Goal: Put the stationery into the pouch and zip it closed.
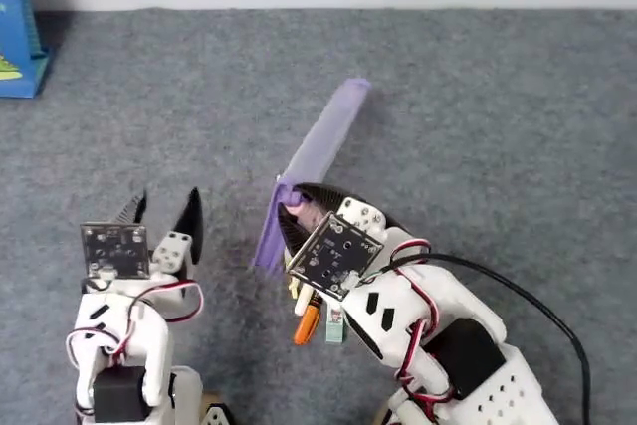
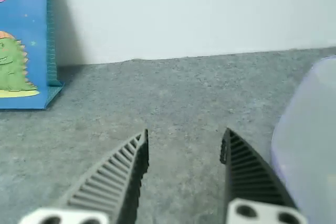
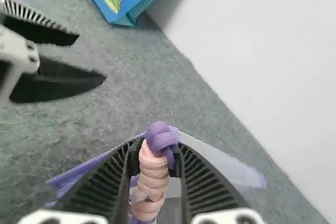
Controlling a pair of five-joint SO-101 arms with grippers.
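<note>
Pouch (image 1: 320, 141), long, flat and of translucent lilac plastic, is being held edgewise over the middle of the grey fuzzy mat (image 1: 478, 126), slanting toward the far edge. Its pull (image 3: 152, 174), a braided pink cord topped by a purple knot, is being pinched between the ribbed black fingers of the right gripper (image 1: 297, 208). The left gripper (image 1: 166, 201) is being held half open with nothing in it, near the mat's front left, just beside the pouch. A blue box (image 1: 15, 37) printed with a green dinosaur is standing at the far left corner against the white wall. An orange piece (image 1: 309, 323) is showing under the right arm; what it is cannot be told.
</note>
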